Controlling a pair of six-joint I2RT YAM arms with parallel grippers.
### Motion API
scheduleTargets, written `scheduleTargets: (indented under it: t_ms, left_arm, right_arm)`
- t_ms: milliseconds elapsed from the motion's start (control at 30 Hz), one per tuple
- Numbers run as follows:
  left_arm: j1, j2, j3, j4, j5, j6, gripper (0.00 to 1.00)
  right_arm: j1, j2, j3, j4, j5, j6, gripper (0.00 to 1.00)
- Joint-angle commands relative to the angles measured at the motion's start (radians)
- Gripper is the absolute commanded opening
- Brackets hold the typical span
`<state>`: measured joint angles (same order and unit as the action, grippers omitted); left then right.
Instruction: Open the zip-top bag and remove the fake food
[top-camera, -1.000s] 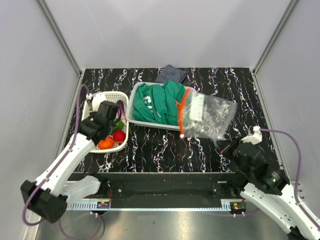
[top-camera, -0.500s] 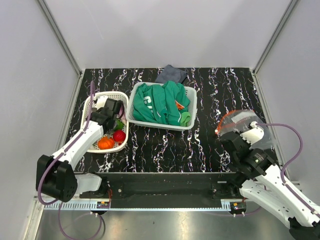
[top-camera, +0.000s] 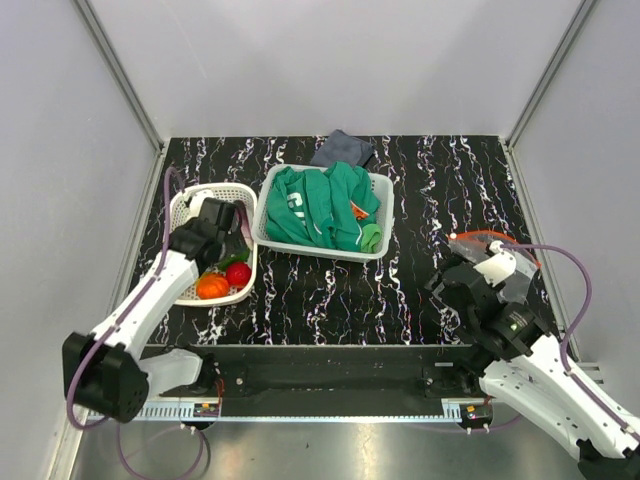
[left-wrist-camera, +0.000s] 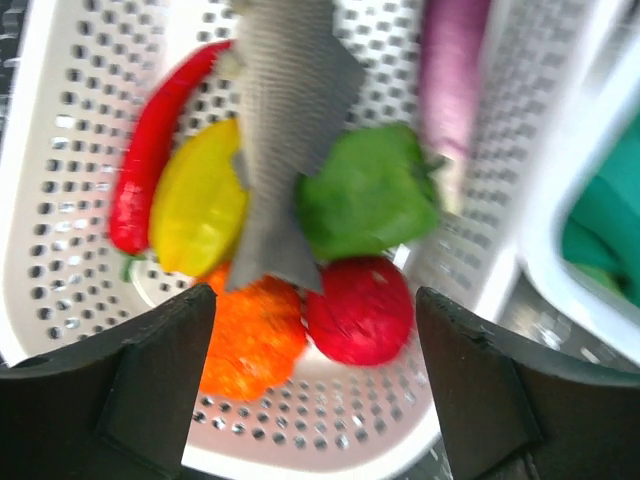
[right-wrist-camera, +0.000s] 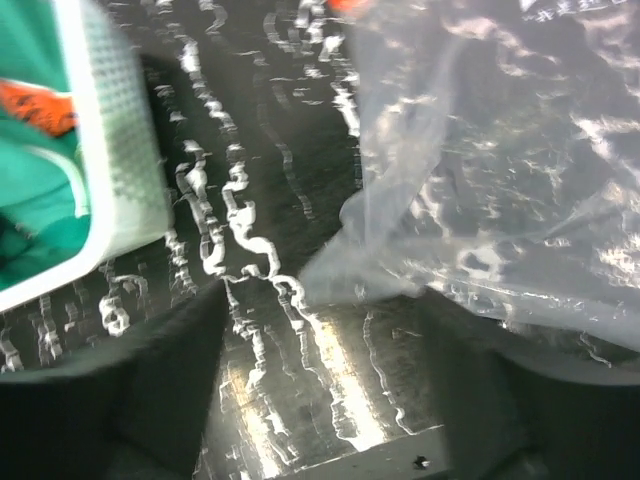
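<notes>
Job seemingly done: my left claw (left-wrist-camera: 315, 300) hangs spread over toy food (left-wrist-camera: 365, 190) in the left-edge basket (left-wrist-camera: 60, 120). My right claw (right-wrist-camera: 320, 310), also spread, hovers by the apparently empty bag (right-wrist-camera: 480, 150) near the worktop's right edge.

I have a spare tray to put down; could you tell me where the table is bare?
Bare table runs in front of the clothes basket, between the food basket and the right arm. The far right behind the zip-top bag is free too. Crowded at left.

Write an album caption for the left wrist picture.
Open left gripper above a white basket of toy food: chili, yellow piece, green pepper, red fruit.
</notes>
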<state>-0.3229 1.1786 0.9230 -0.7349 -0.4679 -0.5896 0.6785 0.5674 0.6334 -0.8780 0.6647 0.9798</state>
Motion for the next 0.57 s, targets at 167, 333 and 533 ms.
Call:
scheduleTargets:
  t_ms: [167, 333, 533]
  left_arm:
    - [-0.137, -0.291, -0.021, 0.144, 0.461, -0.005, 0.95]
    - [-0.168, -0.460, -0.174, 0.373, 0.667, -0.061, 0.99]
    - [-0.168, -0.628, -0.292, 0.587, 0.741, -0.171, 0.99]
  right_arm:
    - [-0.005, -0.049, 0.066, 0.109, -0.134, -0.161, 1.00]
    - [-0.004, -0.003, 0.078, 0.154, -0.204, -0.193, 1.00]
    - [-0.004, -0.020, 0.046, 0.275, -0.350, -0.239, 1.00]
